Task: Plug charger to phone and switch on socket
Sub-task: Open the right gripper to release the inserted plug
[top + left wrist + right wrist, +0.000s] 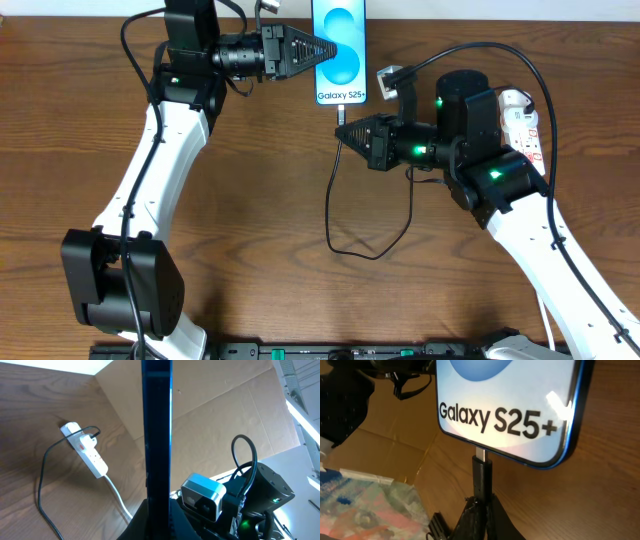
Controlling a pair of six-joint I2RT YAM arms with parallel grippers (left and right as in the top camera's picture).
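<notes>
At twelve o'clock on the wooden counter [250,200], left fingers [300,50] clamp the slim blue-screened phone [345,40]; right fingers [365,138] pinch the thin black charger plug [481,477] at its port. It likely needs pushing home.

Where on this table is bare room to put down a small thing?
Free: the table left of the left arm, and between that arm and the charger loop. Crowded: around the phone, where left pincer and right pincer meet, and by the socket at right.
</notes>
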